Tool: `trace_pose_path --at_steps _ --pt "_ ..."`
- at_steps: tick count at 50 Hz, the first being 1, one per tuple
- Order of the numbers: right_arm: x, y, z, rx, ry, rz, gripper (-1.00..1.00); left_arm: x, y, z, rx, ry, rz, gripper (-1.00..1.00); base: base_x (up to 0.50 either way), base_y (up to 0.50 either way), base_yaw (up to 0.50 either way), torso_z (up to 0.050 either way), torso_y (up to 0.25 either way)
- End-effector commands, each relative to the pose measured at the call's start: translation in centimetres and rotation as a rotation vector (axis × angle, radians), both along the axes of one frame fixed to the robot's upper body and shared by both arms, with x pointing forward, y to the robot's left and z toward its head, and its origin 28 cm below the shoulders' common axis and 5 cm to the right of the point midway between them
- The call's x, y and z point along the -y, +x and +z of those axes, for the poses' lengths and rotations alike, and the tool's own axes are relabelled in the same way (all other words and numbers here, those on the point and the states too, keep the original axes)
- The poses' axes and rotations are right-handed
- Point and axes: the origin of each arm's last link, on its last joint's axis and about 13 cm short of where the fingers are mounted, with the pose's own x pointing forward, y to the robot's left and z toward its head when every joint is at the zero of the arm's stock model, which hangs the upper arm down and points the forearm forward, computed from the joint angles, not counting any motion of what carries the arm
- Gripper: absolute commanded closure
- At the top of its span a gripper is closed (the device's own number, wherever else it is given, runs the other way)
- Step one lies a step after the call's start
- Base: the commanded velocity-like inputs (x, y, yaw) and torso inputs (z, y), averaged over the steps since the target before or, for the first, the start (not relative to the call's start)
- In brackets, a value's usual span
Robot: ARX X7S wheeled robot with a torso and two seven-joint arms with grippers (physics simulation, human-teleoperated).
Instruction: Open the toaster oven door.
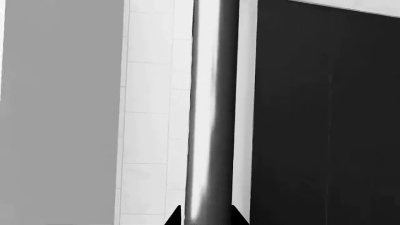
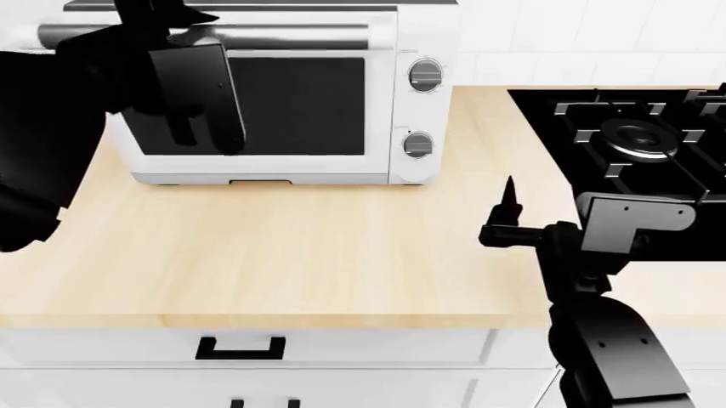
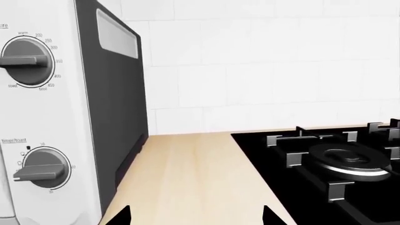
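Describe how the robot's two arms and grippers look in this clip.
Both arms are glossy black with rounded segments. The right arm carries a light grey angular bracket near its wrist and ends in thin black pointed fingers. The left arm ends in thin black pointed fingers. No cables or markings show.

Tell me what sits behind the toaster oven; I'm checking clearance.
White tiled wall rises behind the toaster oven, with bare wooden countertop beside it. The gap directly behind is hidden by its body.
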Motion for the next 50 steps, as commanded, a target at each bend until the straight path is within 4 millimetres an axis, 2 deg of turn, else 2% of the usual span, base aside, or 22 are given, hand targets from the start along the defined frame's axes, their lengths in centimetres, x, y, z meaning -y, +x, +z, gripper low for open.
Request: trace_pose_path --at_steps 1,50 --pt "0.0 -0.1 0.2 0.005 -0.002 -0.002 -1.0 0.5 -1.1 -0.9 -0.049 -0.028 -0.06 1.0 0.0 0.0 0.0 0.0 0.0" --pt "-0.1 -0.4 0.8 0.026 0.009 0.008 -1.0 0.3 -7.9 -2.7 -0.196 -0.014 -0.067 1.0 0.0 0.0 0.0 0.0 0.0"
